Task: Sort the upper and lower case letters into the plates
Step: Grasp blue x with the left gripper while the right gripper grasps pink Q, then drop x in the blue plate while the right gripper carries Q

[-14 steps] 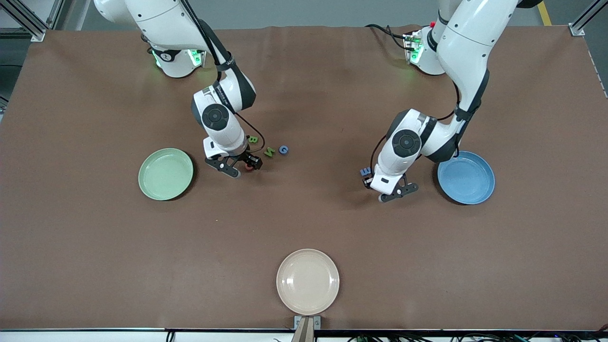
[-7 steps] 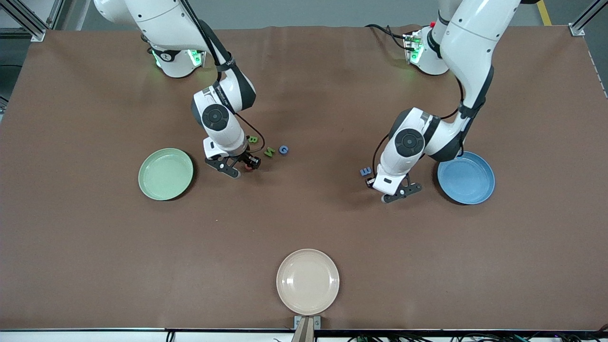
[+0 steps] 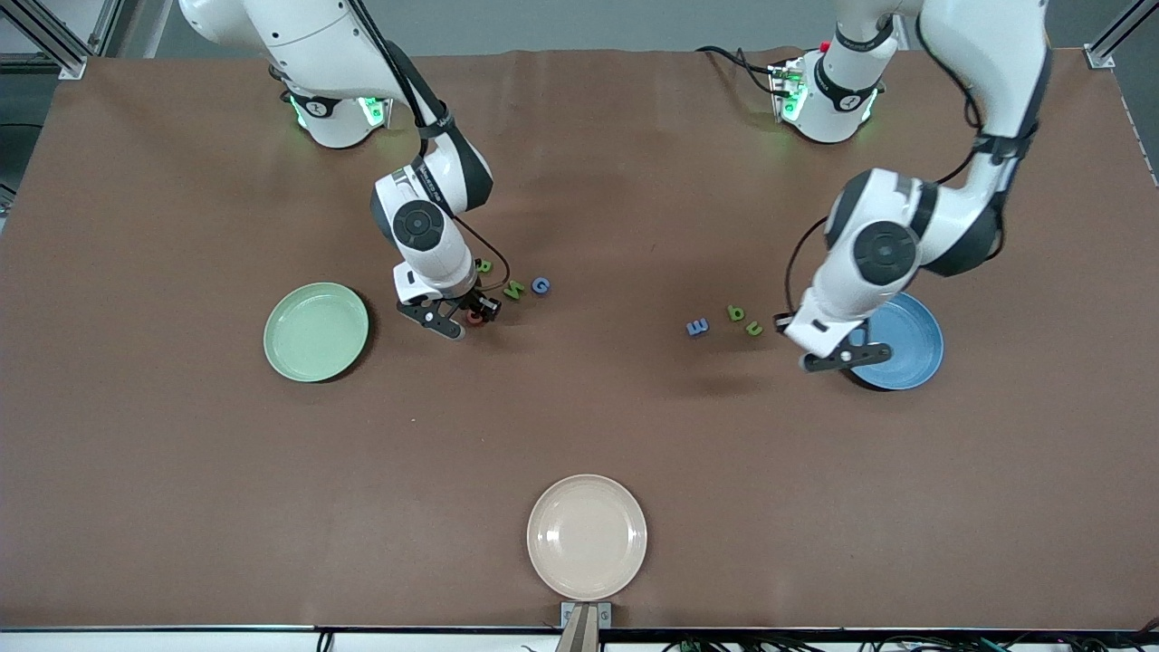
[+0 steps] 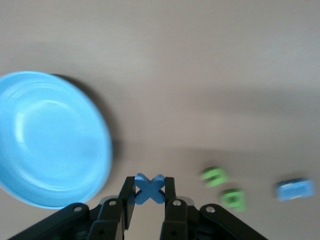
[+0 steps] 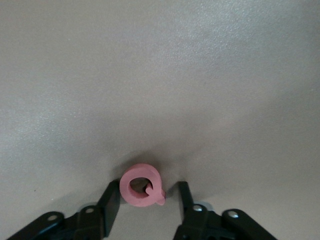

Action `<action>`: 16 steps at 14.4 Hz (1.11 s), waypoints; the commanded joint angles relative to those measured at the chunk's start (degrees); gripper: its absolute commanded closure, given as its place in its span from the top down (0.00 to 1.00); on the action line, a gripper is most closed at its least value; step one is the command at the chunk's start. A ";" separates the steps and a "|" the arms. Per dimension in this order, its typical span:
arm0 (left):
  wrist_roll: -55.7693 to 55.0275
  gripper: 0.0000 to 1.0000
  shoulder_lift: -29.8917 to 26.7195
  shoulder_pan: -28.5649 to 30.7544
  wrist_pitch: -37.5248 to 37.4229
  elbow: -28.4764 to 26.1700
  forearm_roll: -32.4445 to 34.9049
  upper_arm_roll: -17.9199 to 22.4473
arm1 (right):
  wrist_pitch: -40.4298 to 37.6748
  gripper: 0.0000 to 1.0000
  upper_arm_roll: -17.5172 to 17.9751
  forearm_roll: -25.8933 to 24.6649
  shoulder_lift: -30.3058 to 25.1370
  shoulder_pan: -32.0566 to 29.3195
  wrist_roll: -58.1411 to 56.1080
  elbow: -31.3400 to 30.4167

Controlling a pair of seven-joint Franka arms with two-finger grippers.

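My left gripper [image 3: 835,359] is shut on a blue X [image 4: 150,189] and holds it in the air beside the bright blue plate [image 3: 905,349], which also shows in the left wrist view [image 4: 50,140]. My right gripper [image 3: 466,318] is down at the table, open, with a pink Q [image 5: 141,185] lying between its fingers; the Q is partly seen in the front view [image 3: 474,318]. The pale mint green plate [image 3: 315,331] lies beside it, toward the right arm's end. Neither plate holds a letter.
A green B [image 3: 484,265], a green N [image 3: 513,290] and a blue G [image 3: 541,286] lie by the right gripper. A blue E [image 3: 697,327] and two small green letters [image 3: 736,313] [image 3: 753,329] lie near the blue plate. A cream-beige plate [image 3: 587,536] sits at the near edge.
My left arm has swung from beside the blue E toward the blue plate with the X in its grip, uncovering the two green letters. My right gripper has barely shifted around the pink Q.
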 commanded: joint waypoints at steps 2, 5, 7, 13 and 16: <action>15.06 0.10 -5.10 8.26 6.41 -9.93 1.04 -0.44 | -0.21 0.03 -0.30 0.21 0.23 0.16 0.27 0.40; 22.38 0.10 -4.23 14.15 14.51 -14.60 4.72 -0.44 | -3.01 0.01 -2.04 -0.49 -3.27 -1.50 -3.06 0.40; 22.92 0.10 -2.39 15.75 16.89 -15.22 8.32 -0.44 | -9.15 0.01 -5.20 -0.50 -6.61 -2.56 -9.63 0.40; 23.00 0.11 2.54 19.00 22.08 -14.87 13.88 -0.44 | -13.84 0.00 -12.95 -0.94 -17.25 -6.50 -29.68 -6.18; 23.00 0.14 3.07 19.09 22.88 -14.87 13.97 -0.44 | -12.44 0.00 -12.87 -1.37 -19.37 -11.07 -35.75 -10.40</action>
